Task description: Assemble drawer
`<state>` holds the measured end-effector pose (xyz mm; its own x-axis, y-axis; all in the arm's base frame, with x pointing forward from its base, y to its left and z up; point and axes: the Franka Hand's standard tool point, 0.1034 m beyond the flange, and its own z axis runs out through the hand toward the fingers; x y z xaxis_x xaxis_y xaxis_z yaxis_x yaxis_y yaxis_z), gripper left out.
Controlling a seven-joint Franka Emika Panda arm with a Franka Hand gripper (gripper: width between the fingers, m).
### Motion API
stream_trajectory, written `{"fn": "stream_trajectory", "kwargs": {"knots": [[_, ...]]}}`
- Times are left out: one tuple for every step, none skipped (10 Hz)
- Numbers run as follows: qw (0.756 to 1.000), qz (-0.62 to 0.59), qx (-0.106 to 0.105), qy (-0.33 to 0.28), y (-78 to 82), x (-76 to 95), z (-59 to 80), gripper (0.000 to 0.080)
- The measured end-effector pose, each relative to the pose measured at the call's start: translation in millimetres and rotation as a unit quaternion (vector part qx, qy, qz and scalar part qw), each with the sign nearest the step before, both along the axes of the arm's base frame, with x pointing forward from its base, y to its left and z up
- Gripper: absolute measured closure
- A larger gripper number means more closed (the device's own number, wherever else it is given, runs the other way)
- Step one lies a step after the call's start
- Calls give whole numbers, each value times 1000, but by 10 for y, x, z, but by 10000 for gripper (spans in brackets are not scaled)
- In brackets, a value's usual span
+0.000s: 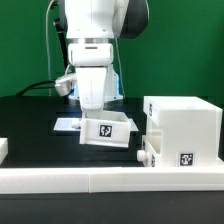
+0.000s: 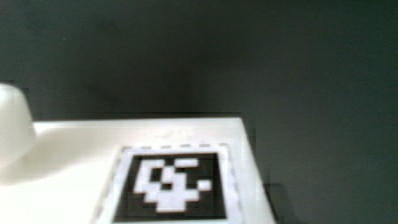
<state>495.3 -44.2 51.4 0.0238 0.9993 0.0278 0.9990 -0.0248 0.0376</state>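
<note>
A small open white drawer box [image 1: 108, 131] with a black-and-white tag on its front is held up over the table's middle. My gripper [image 1: 94, 108] reaches down onto its back-left wall, fingertips hidden behind the wall, and seems shut on it. In the wrist view the box's tagged white panel [image 2: 175, 180] fills the near field and no fingers show. A larger white drawer housing [image 1: 186, 128] with a tag stands at the exterior view's right, with a small white knob [image 1: 143, 157] low on its left side.
A long white rail [image 1: 100, 181] runs along the table's front edge. A thin flat white board [image 1: 67, 124] lies behind the drawer box. A white piece [image 1: 3, 149] shows at the exterior view's left edge. A rounded white shape [image 2: 15, 130] shows in the wrist view.
</note>
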Motion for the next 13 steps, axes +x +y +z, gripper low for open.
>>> {"fn": "stream_trajectory", "kwargs": {"knots": [[1000,0,-3,17,-25,27,25,758],[999,0,-4,43,-43,16,30,758],[999,0,-4,40,-45,36,35,758],[999,0,-4,41,-44,24,24,758],[999,0,-4,42,-46,22,21,758],[999,0,-4,42,-45,21,20,758],[999,1,-4,40,-32,49,37,758],[999,4,-3,38,-39,80,54,758],[999,7,-2,36,-41,101,64,758],[999,8,10,35,-100,119,63,758],[999,4,22,33,-181,127,63,758],[999,10,39,34,-252,108,47,758],[998,4,56,39,-322,110,27,758]]}}
